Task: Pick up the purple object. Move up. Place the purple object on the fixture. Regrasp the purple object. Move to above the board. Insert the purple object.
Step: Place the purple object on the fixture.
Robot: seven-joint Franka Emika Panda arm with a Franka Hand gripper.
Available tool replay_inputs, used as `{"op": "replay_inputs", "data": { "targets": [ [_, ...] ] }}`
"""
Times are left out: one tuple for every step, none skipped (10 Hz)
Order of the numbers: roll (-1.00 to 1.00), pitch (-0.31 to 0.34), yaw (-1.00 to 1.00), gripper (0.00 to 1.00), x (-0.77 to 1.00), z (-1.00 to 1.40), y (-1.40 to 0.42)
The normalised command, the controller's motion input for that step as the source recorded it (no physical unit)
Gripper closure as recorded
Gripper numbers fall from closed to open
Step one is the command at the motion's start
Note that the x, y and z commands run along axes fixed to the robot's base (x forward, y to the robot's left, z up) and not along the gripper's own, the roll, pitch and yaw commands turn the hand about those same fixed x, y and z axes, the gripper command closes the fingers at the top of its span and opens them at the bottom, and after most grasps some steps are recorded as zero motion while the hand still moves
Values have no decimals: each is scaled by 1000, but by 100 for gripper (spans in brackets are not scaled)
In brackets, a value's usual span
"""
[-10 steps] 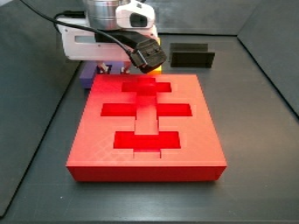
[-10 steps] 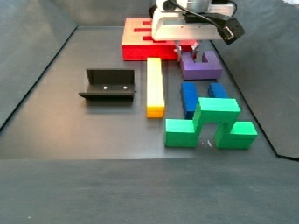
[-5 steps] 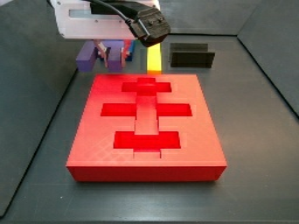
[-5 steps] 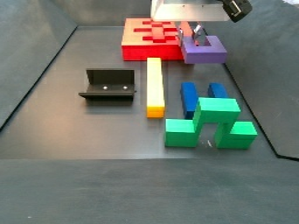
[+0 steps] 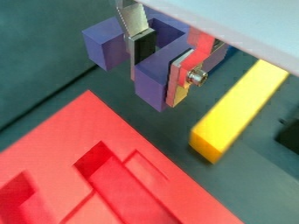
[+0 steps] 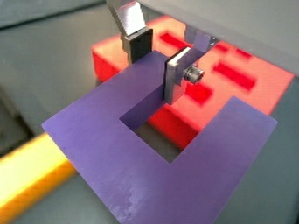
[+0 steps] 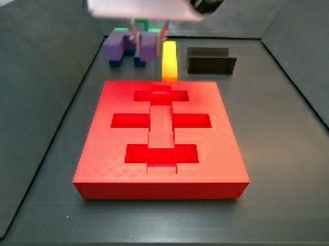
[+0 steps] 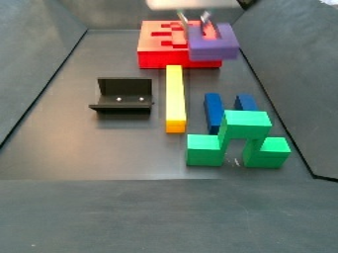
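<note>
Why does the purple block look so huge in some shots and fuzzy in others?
In both wrist views the camera sits close, so the purple object held in the gripper looks large and sharp-edged; in a side view it is small and blurrier, with the gripper cropped at the frame edge.

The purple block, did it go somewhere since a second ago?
Yes. The gripper has lifted the purple object up off the floor. In a side view it now hangs higher, over the edge of the board, well above the blue block.

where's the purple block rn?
Off the floor, clamped in the end effector: the purple U-shaped block hangs in a side view by the red board's far corner, beyond the yellow bar.
</note>
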Motion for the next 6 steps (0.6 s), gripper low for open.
{"op": "replay_inputs", "data": {
  "targets": [
    [-711, 183, -169, 100, 963, 389, -46],
    [-794, 103, -211, 100, 946, 311, -6],
    [-971, 0, -311, 100, 811, 243, 0],
    [-991, -37, -346, 100, 763, 163, 14],
    [-1000, -117, -374, 100, 691, 191, 29],
    [-1000, -169, -320, 100, 689, 160, 40]
  ]
}}
